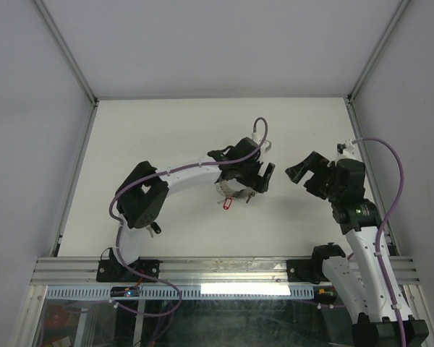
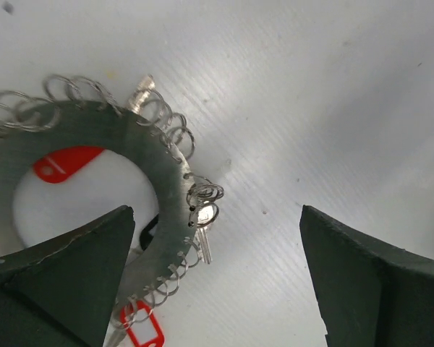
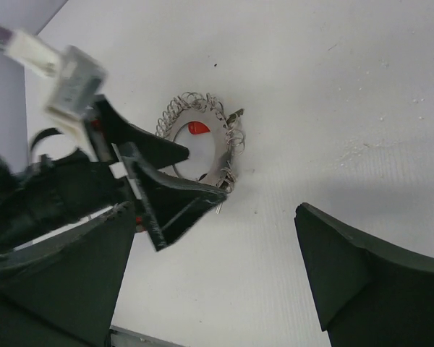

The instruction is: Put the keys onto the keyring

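- The keyring (image 2: 166, 181) lies flat on the table (image 1: 166, 137), near its middle.
- The left claw (image 1: 247, 183) hangs over the keyring. One finger is above the ring's band and central hole, the other out past the rim over bare table.
- One key (image 2: 205, 230) lies at the ring's outer rim, touching the fringe, between the left claw's two fingers.
- A key head (image 2: 65, 163) lies inside the central hole.
- A tagged key (image 1: 226, 204) lies on the table at the ring's near edge.
- The right claw (image 1: 307, 179) stands to the right of the keyring, apart from it.
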`<state>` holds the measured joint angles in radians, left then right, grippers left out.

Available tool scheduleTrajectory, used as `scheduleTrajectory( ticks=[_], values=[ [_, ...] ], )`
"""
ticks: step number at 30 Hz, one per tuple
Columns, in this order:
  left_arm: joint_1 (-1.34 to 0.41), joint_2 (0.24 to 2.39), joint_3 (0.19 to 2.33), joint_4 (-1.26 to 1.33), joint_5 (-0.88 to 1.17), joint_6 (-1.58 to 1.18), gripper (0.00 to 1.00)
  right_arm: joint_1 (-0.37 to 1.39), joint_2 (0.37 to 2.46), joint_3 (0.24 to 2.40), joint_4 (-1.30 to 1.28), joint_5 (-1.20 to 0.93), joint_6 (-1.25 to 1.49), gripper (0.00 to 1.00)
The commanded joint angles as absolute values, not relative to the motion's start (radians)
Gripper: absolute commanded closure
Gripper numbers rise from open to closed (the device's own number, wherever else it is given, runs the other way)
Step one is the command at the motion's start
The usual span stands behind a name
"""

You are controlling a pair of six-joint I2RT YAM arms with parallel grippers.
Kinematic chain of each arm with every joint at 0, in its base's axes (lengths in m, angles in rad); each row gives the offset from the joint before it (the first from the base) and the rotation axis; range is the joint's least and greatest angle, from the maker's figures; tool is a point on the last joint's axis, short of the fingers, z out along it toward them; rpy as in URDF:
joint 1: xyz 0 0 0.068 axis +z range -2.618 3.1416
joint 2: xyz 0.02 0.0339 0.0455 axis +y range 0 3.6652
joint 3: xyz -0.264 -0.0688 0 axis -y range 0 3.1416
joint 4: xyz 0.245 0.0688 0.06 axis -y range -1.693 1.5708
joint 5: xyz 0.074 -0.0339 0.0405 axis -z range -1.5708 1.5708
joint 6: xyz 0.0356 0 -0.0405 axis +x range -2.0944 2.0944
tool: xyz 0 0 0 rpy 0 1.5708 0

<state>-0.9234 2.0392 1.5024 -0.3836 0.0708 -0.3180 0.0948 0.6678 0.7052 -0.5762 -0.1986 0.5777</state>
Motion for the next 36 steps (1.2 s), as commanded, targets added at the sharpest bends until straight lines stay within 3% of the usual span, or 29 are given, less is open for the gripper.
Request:
scheduleTrajectory(
  ticks=[1, 8, 17, 26, 36],
  values=[
    [-0.881, 1.847, 1.5, -0.327, 0.024, -0.27, 0.04, 0.089, 0.68, 0.703, -0.557, -0.16, 0.6, 0.06],
    [-0.738, 1.703, 1.329, -0.319, -0.002, -0.281, 0.04, 0.089, 0.741, 0.705, -0.56, -0.15, 0.58, 0.09],
    [-0.585, 1.433, 1.079, -0.339, -0.073, -0.293, 0.03, 0.157, 1.014, 0.768, -0.524, -0.22, 0.489, 0.2],
    [-0.541, 1.228, 1.012, -0.423, -0.203, -0.299, 0.01, 0.401, 1.368, 0.943, -0.504, -0.045, 0.403, 0.21],
    [-0.535, 1.178, 1.006, -0.492, -0.338, -0.308, 0.01, 0.491, 1.629, 1.094, -0.514, 0.07, 0.324, 0.23]
  ],
)
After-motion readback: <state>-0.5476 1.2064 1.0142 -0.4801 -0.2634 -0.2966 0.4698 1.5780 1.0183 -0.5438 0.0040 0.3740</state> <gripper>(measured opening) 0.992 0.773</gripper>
